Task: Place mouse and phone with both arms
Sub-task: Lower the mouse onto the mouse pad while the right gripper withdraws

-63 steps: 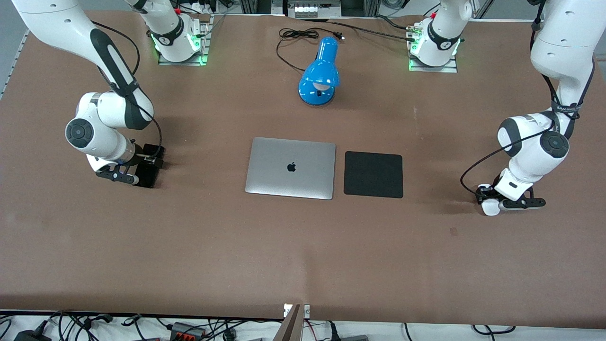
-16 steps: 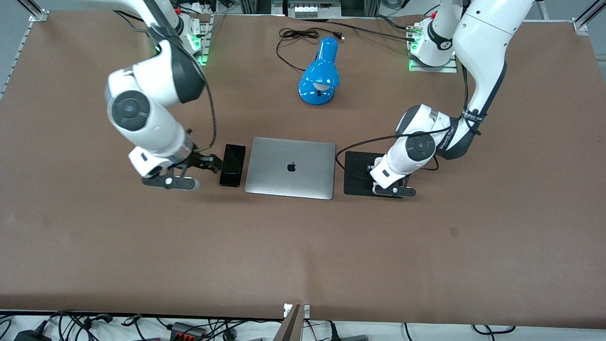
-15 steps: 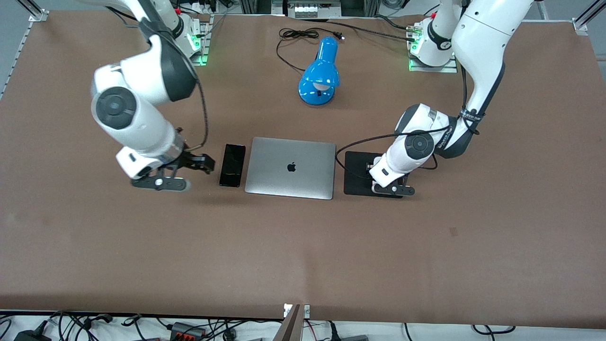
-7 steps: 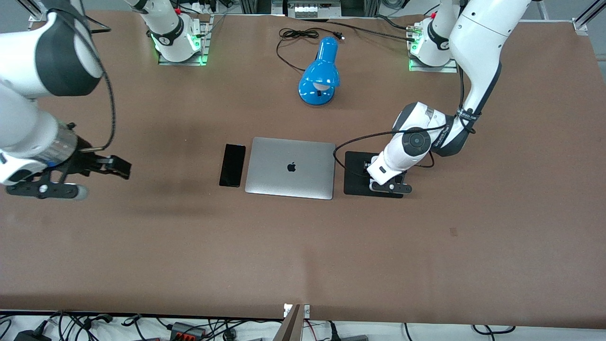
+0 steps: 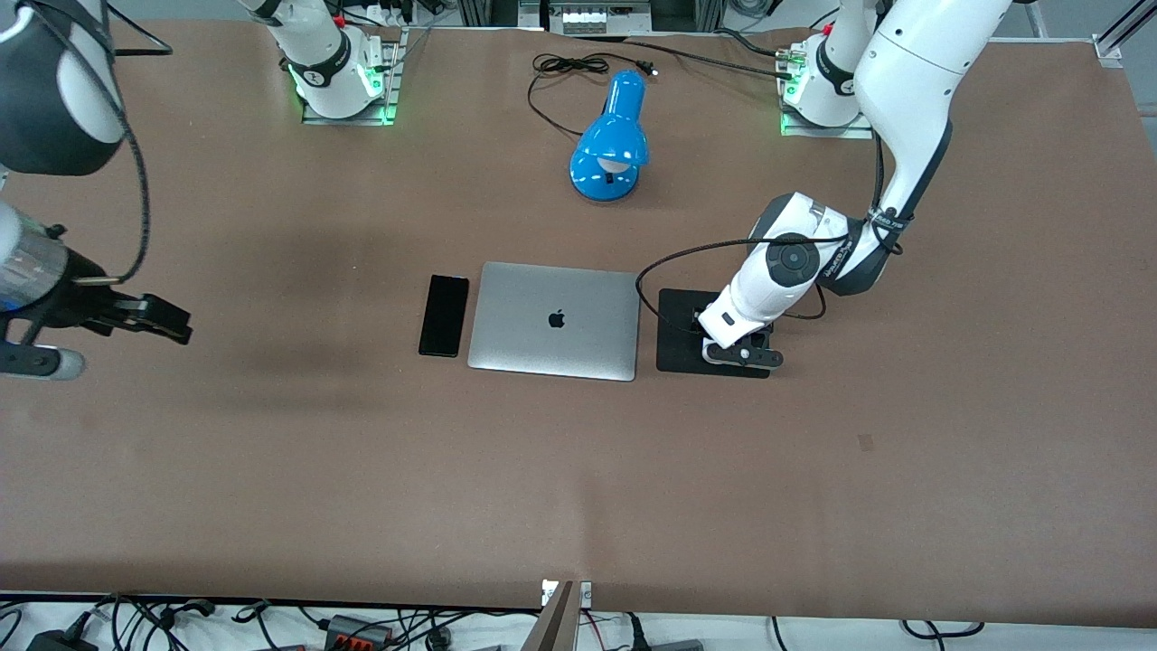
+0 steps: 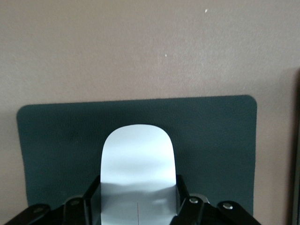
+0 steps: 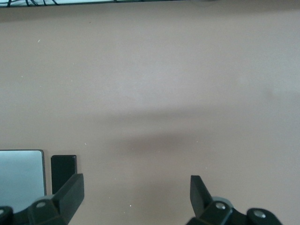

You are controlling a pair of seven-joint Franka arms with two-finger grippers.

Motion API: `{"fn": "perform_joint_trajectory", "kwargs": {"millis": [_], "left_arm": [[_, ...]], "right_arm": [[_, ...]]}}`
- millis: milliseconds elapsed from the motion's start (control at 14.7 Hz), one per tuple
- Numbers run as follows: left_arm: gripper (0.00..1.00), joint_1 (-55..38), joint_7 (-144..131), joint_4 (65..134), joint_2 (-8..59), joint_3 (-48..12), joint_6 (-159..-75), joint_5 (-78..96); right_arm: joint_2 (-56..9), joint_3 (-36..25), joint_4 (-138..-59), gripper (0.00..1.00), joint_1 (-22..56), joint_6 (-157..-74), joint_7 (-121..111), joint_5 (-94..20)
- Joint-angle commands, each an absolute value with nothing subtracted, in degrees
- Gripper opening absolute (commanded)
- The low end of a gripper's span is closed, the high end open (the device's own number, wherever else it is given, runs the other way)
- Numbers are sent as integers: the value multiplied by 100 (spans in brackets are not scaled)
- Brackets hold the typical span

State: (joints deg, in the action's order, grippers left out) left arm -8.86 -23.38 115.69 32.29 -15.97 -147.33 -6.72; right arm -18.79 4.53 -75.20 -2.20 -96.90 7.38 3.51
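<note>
The black phone (image 5: 443, 316) lies flat on the table beside the closed silver laptop (image 5: 553, 321), on the side toward the right arm's end. It also shows in the right wrist view (image 7: 63, 171). My right gripper (image 5: 167, 321) is open and empty, raised over bare table near the right arm's end (image 7: 136, 183). My left gripper (image 5: 737, 348) is low over the black mouse pad (image 5: 682, 312) and shut on the white mouse (image 6: 138, 168), which sits over the middle of the pad (image 6: 56, 140). The wrist hides the mouse in the front view.
A blue desk lamp (image 5: 610, 145) with its black cord (image 5: 569, 68) stands farther from the front camera than the laptop. The mouse pad lies beside the laptop, toward the left arm's end. Brown table stretches wide nearer the front camera.
My right gripper has let go of the phone beside the laptop, then risen and pulled away toward the right arm's end. My left gripper has brought the mouse over the pad and edged toward the laptop.
</note>
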Motion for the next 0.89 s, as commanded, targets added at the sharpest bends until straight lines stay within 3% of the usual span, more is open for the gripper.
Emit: {"fn": "perform_joint_trajectory", "kwargs": {"millis": [0,477,818], "left_arm": [[100,-870,-2461,11681,3173,-1591,-14862,-817],[100,-809,-2408,11593,2673,-1582,-14504,-817],[100,-800,-2269,10147,2364,-1538,-12056,-817]], "right_arm": [[-1767,123,-7462,100,-167,-9633,116,158],[-1276,35,-7811,100,-193,-9633,-194,176],[-151,26,-9700,100,-246,-10572,-229,228]]}}
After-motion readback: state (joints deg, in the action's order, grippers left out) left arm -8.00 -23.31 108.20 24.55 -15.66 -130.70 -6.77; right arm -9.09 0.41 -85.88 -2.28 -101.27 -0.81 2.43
